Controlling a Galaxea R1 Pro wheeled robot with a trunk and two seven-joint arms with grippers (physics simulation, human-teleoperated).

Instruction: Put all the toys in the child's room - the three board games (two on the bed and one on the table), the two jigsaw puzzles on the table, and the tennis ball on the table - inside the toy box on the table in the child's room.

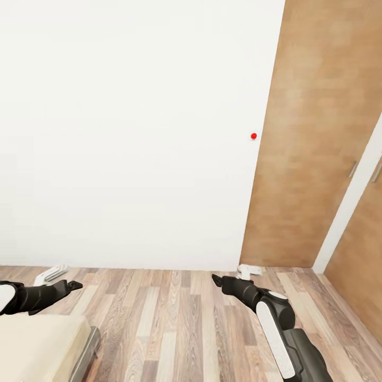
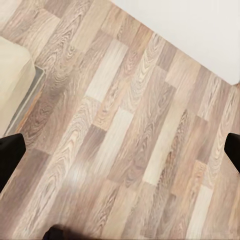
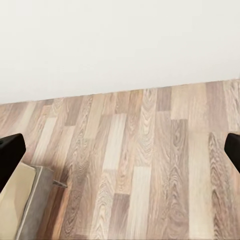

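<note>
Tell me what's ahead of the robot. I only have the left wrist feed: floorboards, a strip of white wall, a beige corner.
Observer: The head view has a white wall straight ahead, with a wooden door to its right.
Operator: And that beige corner?
Observer: It's the bed, low on the robot's left, near the left gripper.
Operator: Is the right arm holding anything?
Observer: No. The right gripper is open over the floor, with nothing between its fingers.
</note>
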